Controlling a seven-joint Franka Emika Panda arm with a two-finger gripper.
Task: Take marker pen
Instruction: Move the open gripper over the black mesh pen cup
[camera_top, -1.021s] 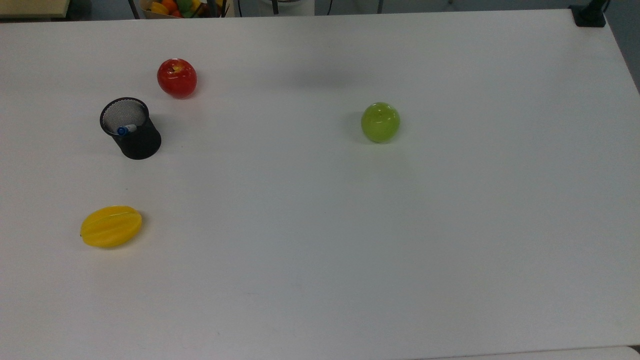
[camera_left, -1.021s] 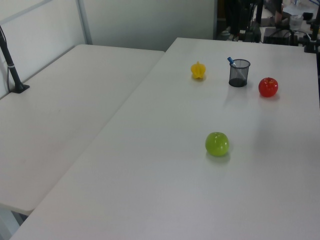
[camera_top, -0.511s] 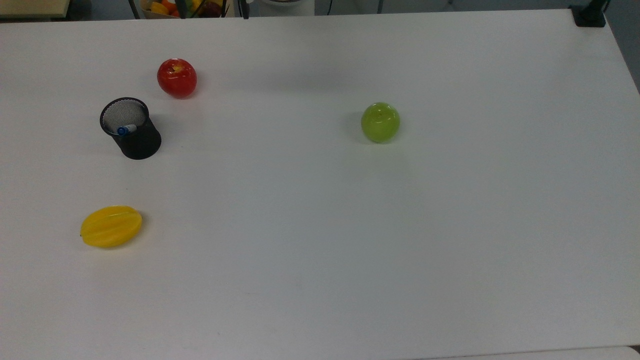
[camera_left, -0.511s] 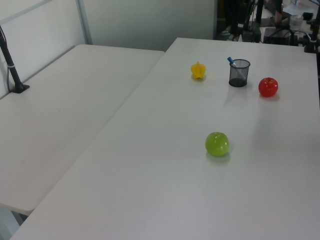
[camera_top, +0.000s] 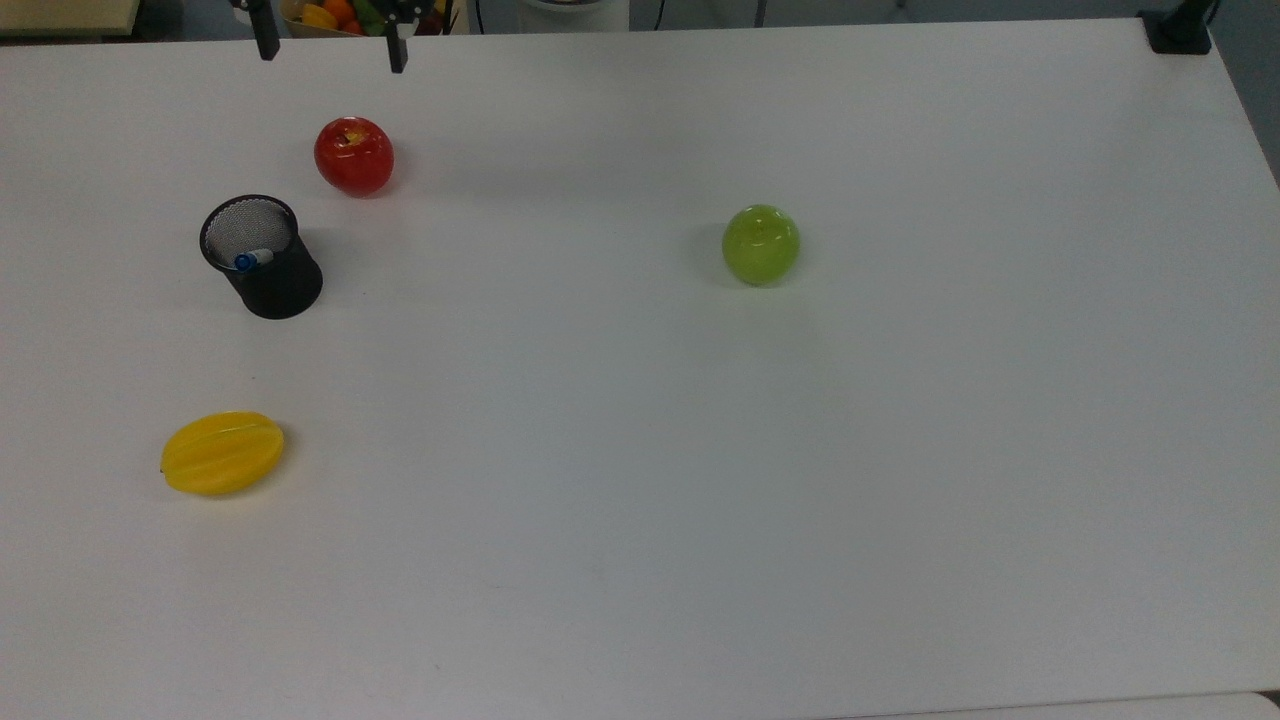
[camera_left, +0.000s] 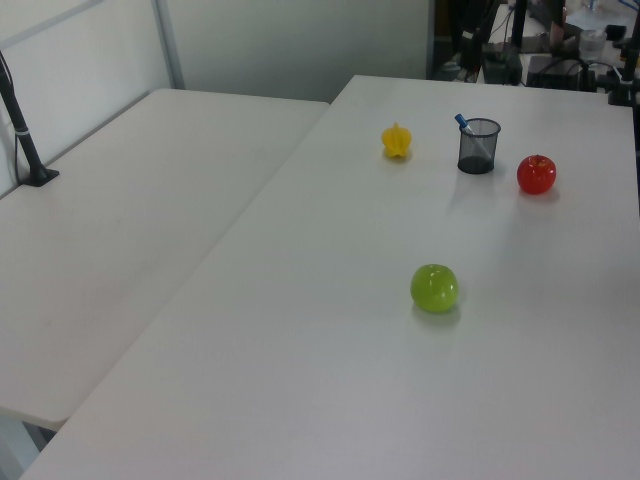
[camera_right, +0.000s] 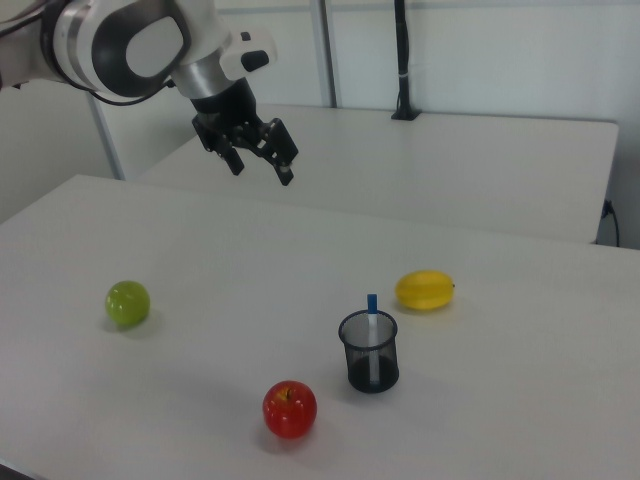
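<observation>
So the marker pen (camera_right: 372, 318) stands in the black mesh cup (camera_right: 369, 352) – blue cap poking up over the rim. In the right view the red apple (camera_right: 290, 409) is near the cup, the yellow fruit (camera_right: 424, 290) behind it, and the green apple (camera_right: 128, 303) well apart. The gripper (camera_right: 262, 168) hangs high above the white table (camera_right: 250, 260) – fingers spread wide, holding nothing.

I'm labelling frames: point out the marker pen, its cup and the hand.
marker pen (camera_right: 372, 305): right view, blue top end.
black mesh cup (camera_right: 369, 366): right view, side wall.
hand (camera_right: 262, 164): right view, midway between fingertips.
</observation>
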